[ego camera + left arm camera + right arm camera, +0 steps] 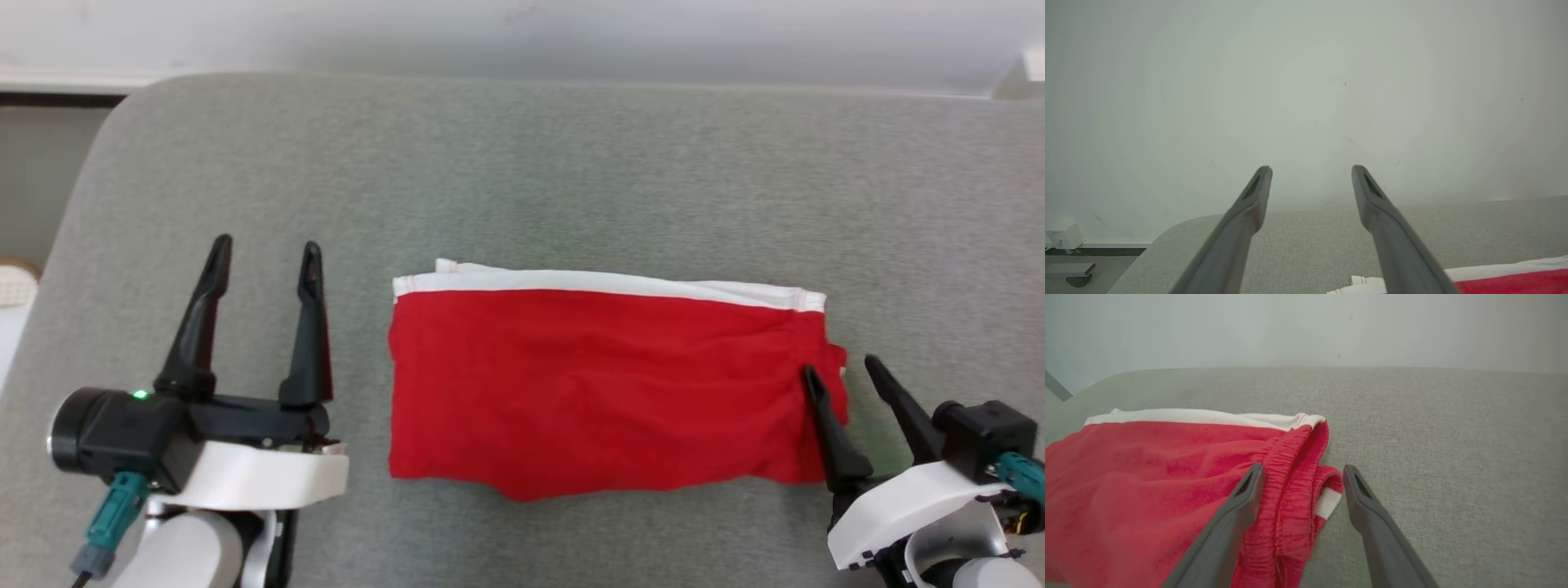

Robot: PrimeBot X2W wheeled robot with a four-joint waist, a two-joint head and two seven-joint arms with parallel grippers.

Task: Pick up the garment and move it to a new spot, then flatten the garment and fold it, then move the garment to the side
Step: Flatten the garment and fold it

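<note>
- Red garment [604, 392] folded flat on grey cushion [571, 180], white strip [604, 282] along far edge.
- Wide and empty, left gripper [266, 245] just beside it.
- Wide too, right gripper [839, 366] over its waistband [1290, 486] end.

The garment [604, 384] lies flat on the table [522, 180], toward the robot's side and a little right of the middle. The left hand [266, 245] is to the garment's left, apart from it. The right hand [840, 366] is at the garment's right end, one finger over the cloth, the other just beside it. A wall [522, 33] stands behind the table.
</note>
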